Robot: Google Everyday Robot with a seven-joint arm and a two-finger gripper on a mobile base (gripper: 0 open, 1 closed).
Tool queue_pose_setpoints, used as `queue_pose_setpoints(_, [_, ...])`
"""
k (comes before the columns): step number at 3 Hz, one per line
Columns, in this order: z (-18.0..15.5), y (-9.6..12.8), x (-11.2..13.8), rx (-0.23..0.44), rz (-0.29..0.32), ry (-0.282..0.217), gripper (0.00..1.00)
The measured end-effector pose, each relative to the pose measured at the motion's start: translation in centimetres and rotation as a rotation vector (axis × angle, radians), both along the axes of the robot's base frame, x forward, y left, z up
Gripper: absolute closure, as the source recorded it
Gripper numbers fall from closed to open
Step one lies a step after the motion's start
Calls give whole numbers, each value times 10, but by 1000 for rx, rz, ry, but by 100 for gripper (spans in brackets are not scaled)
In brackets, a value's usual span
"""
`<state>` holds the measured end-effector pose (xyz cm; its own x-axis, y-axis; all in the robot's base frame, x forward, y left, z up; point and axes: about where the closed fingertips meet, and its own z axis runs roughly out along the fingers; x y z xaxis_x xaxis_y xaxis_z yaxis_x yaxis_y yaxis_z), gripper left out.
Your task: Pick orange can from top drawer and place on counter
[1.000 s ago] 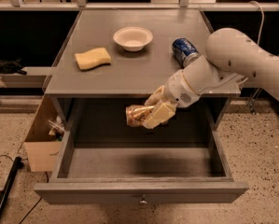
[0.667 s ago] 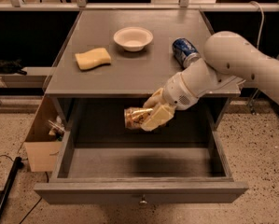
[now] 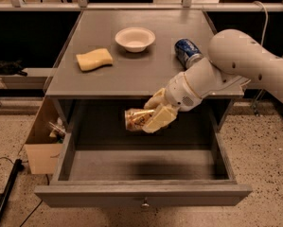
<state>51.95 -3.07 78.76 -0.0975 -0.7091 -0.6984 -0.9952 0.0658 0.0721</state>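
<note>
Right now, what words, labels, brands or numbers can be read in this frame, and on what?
No text can be read.
Orange can, held by the gripper above the open top drawer: pale mottled markings, too blurred to read.
Blue can on the counter: nothing legible.

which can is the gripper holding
The orange can, clamped in the gripper above the open top drawer. The blue can sits free on the counter.
</note>
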Motion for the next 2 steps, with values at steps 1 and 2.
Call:
queue_pose_setpoints(1, [3, 0, 0, -4, 3, -7, 100])
queue_pose_setpoints(2, [-11, -17, -30, 16, -40, 33, 100])
